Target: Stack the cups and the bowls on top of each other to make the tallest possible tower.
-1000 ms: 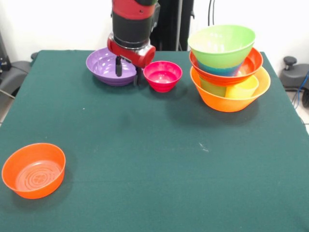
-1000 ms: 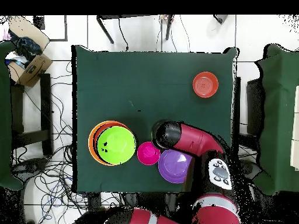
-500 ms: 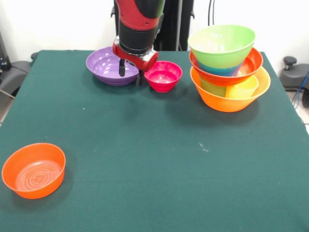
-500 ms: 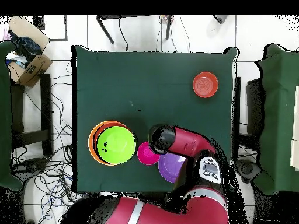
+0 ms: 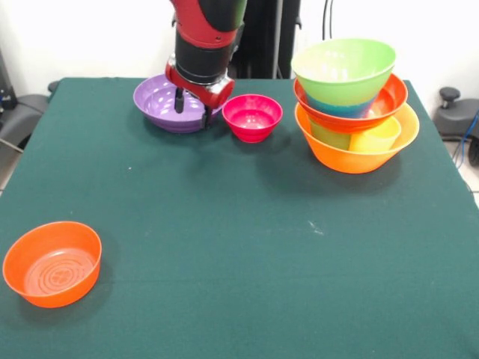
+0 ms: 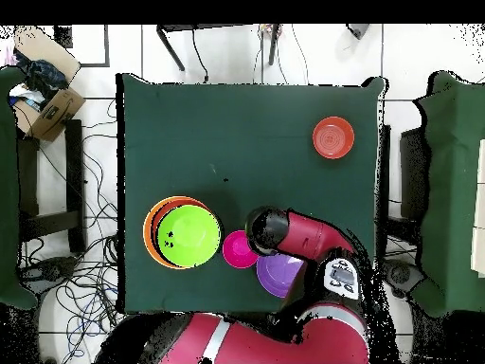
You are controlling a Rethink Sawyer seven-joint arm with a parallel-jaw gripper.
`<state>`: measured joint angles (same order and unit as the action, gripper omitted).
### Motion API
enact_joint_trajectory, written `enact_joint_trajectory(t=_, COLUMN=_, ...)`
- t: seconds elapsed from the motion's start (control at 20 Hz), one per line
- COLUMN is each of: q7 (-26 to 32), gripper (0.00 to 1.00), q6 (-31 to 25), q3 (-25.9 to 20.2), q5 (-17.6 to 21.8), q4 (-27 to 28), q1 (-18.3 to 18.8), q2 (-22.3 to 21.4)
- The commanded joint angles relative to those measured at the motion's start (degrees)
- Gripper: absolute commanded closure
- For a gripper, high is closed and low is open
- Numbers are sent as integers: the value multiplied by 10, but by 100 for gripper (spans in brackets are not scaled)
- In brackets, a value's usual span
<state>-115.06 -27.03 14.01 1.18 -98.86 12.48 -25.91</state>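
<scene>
While the claw [image 5: 191, 108] hangs spread at the upper left, the light, slippery purple bowl [image 5: 161, 102] seems best pinched across its thin rim.

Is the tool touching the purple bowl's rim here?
Cannot tell. In the front view the tool straddles the purple bowl's near rim, one finger inside, one outside, but no contact or gap shows plainly; overhead, the arm hides it.

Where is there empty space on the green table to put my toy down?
The big middle of the table is bare, between the small orange bowl in the near corner and the bowls at the far side. It is crowded there: the purple bowl under the gripper, the pink bowl beside it, then the tower.
</scene>
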Motion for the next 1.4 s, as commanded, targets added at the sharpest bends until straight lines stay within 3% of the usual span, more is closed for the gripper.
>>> enact_joint_trajectory(t=0.05, q7=-77, gripper=0, q6=-12, q3=-35, q5=-20, q4=28, q1=4, q2=25)
enact_joint_trajectory(t=1.4, q7=-53, gripper=0, q6=12, q3=-67, q5=-15, q4=14, q1=33, q2=64)
